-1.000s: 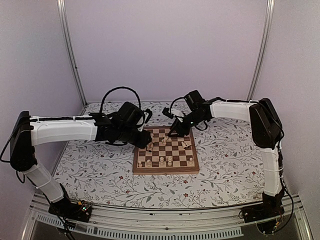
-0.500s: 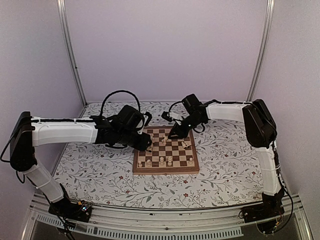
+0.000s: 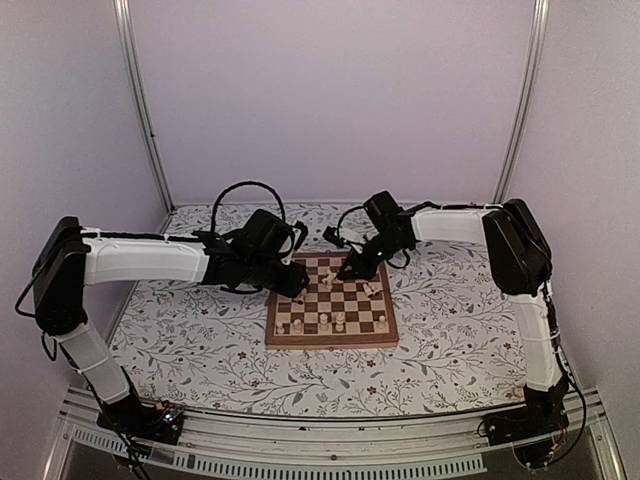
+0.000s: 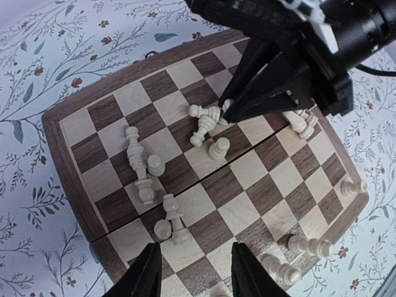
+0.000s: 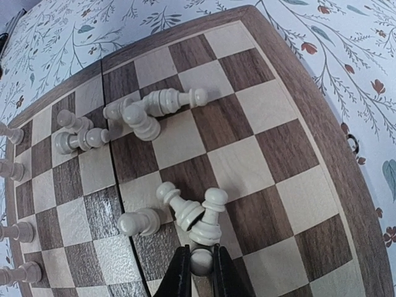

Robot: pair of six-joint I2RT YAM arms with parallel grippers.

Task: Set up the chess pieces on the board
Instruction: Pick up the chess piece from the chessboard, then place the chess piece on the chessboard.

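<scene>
The board (image 3: 330,343) lies mid-table, with several pale chess pieces on it. Some stand along its near row (image 3: 325,322); others lie toppled at the far side. My right gripper (image 5: 201,265) is shut on the head of a small pawn (image 5: 201,258) on the board, right beside a cluster of toppled pieces (image 5: 197,215). It also shows in the left wrist view (image 4: 226,112) and the top view (image 3: 347,272). My left gripper (image 4: 195,275) is open and empty, hovering above toppled pieces (image 4: 174,218) at the board's left side (image 3: 298,288).
A floral table cover (image 3: 200,340) surrounds the board. More toppled pieces lie in the right wrist view (image 5: 158,102) and near the board's left edge (image 4: 137,161). The two arms sit close together over the board's far half. Metal posts (image 3: 140,110) stand at the back corners.
My right gripper has moved lower onto the piece cluster. My left arm's elbow has moved a little right and back; its gripper stays over the board's left side.
</scene>
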